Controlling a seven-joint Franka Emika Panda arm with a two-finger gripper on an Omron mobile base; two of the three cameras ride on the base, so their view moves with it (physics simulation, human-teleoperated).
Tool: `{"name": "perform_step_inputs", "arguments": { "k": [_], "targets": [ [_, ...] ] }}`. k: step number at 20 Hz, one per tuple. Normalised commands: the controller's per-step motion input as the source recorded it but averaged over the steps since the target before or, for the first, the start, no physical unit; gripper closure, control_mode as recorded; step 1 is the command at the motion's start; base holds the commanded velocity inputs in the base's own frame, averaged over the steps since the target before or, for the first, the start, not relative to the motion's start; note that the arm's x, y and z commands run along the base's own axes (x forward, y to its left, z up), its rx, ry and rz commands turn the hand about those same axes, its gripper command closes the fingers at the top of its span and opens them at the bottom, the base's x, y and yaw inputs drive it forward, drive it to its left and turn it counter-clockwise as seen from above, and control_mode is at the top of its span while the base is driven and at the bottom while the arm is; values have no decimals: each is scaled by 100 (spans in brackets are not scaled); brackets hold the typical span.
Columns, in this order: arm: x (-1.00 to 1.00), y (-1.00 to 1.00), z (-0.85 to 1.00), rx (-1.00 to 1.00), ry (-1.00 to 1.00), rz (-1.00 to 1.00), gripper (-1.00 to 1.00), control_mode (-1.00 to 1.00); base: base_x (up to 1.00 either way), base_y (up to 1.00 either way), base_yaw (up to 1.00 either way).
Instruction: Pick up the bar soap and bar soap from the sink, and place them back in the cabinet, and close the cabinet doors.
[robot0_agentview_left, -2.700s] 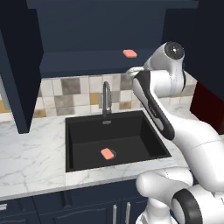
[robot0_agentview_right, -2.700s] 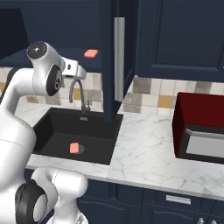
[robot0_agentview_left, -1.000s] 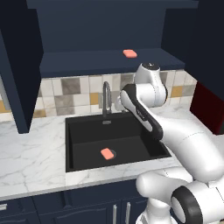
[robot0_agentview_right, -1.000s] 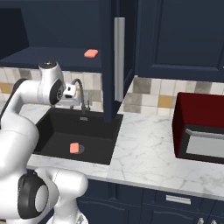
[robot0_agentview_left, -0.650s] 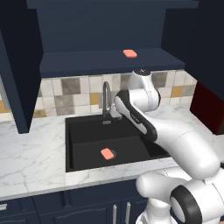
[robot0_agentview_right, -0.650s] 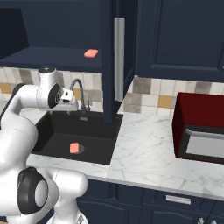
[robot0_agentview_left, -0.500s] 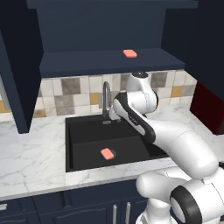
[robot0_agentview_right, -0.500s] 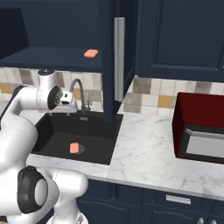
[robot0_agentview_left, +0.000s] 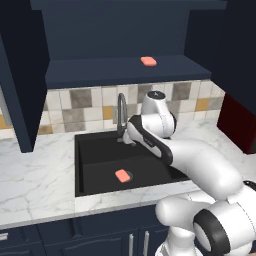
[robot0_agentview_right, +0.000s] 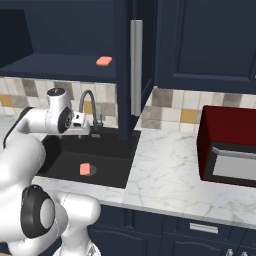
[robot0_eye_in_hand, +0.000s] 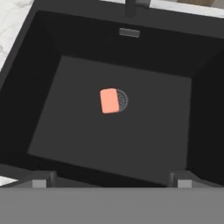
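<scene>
I have the gripper (robot0_eye_in_hand: 109, 178) looking straight down into the sink (robot0_eye_in_hand: 52, 57), its two dark fingertips (robot0_eye_in_hand: 41, 178) standing wide apart at the bottom of my hand view with nothing between them. One bar soap (robot0_eye_in_hand: 109, 100) lies flat on the black basin floor near the centre, its edge overlapping the round steel drain (robot0_eye_in_hand: 121, 100), which sits at its 3 o'clock in the hand view. From the left base view that same bar (robot0_agentview_left: 122, 175) lies in the middle of the basin floor, with the arm's hand hanging above the sink at roughly the bar's 1 o'clock, close to the curved grey faucet (robot0_agentview_left: 120, 107). The second bar soap (robot0_agentview_left: 148, 61) rests on the navy shelf of the cabinet (robot0_agentview_left: 120, 70), toward its right end. In the right base view one cabinet door (robot0_agentview_right: 131, 65) stands swung open, its long silver handle (robot0_agentview_right: 136, 67) facing me, just right of the faucet (robot0_agentview_right: 90, 107). On the marble counter (robot0_agentview_right: 165, 170), at 3 o'clock from the sink, sits a dark red microwave (robot0_agentview_right: 227, 145).
</scene>
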Motion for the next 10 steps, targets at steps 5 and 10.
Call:
{"name": "perform_step_inputs", "arguments": {
  "k": [5, 10],
  "targets": [
    [11, 3, -48, 0, 0, 1, -100, -100, 0, 0, 0],
    [18, 1, -44, 0, 0, 0, -100, -100, 0, 0, 0]
  ]
}}
